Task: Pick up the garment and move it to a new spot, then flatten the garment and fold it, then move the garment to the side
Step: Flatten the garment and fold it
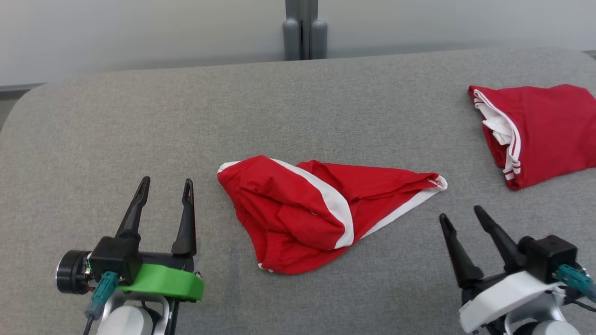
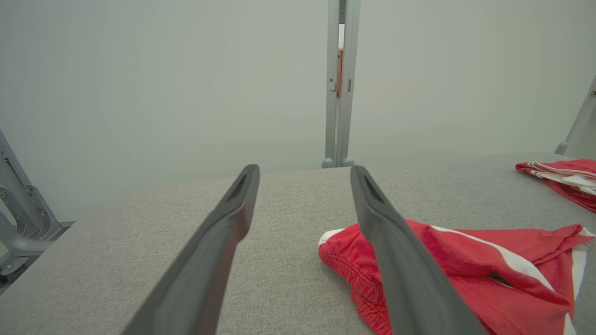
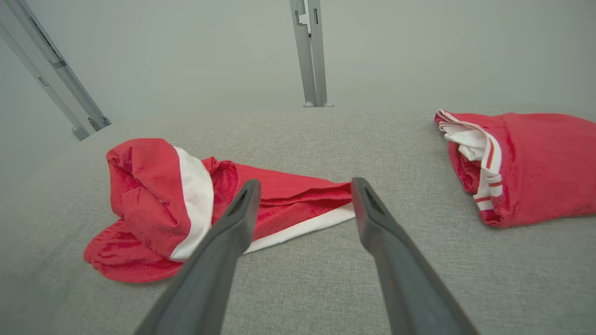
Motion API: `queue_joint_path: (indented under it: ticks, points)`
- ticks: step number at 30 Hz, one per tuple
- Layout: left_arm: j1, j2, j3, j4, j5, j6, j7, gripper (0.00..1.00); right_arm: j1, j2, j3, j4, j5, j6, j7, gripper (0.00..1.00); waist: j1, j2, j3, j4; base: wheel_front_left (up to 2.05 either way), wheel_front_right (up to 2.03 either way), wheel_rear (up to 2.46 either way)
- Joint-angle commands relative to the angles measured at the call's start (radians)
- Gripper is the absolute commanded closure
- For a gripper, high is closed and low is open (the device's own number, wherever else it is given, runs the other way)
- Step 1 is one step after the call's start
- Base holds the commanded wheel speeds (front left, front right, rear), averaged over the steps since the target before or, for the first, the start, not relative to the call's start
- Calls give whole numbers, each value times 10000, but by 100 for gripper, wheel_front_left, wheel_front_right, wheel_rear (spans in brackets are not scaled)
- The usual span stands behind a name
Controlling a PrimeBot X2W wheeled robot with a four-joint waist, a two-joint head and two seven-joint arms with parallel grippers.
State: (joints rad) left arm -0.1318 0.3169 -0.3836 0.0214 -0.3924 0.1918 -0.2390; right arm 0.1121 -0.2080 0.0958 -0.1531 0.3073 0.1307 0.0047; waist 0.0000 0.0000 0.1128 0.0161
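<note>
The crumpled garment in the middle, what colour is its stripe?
The stripe is white, on a red garment; the head view shows it best.

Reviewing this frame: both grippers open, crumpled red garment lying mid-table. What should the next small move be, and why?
Probably ease the right gripper forward to the white-edged corner of the crumpled red garment and close on it. Both it and the left gripper stand open and empty, short of the cloth, and that corner lies nearest the right gripper.
</note>
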Motion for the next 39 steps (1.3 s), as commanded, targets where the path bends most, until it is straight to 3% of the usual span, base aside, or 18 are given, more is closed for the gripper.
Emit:
queue_joint_path:
  ticks: [1,7,12,13,14,15,16,24,33,38,39]
  points:
    - [-322,-73,-39,0,129,-95,-71,0,-310,-89,422,281,142,2,46,0,0,0,643,500,0,0,0]
    - [-864,-396,-162,195,251,-172,-193,0,-1528,-64,2447,1871,728,0,-40,0,0,0,1150,932,0,0,0]
    - [-1106,-672,-184,404,349,-273,-245,0,-2603,266,3352,3593,1207,0,-205,0,0,0,1381,1157,0,0,0]
    - [-1119,-690,-179,429,359,-282,-251,0,-2686,287,3401,3809,1252,0,-167,23,0,0,1392,1172,0,0,0]
    - [-1139,-714,-169,463,366,-304,-261,0,-2799,314,3507,4031,1405,0,-118,55,0,0,1409,1188,0,0,0]
    - [-1155,-735,-162,479,374,-314,-266,0,-2897,297,3565,4179,1460,0,-102,63,0,0,1419,1194,0,0,0]
    - [-1172,-764,-153,500,397,-343,-273,0,-3013,250,3659,4301,1536,0,-131,100,0,0,1431,1194,0,0,0]
    - [-1216,-929,51,495,588,-429,-269,0,-3489,-521,3713,4029,1588,0,-870,100,0,0,1401,1022,0,0,0]
    - [-1081,-1003,338,365,769,-520,-261,0,-3151,-2810,1922,2577,668,0,-271,100,0,0,1453,608,0,0,0]
    - [-1121,-1108,413,436,846,-616,-262,0,-2718,-3261,1241,2859,585,-1,-6,100,0,0,1490,543,0,0,0]
    - [-1111,-1136,422,452,848,-645,-262,0,-2616,-3180,1118,3044,562,-1,-47,62,0,0,1480,535,0,0,0]
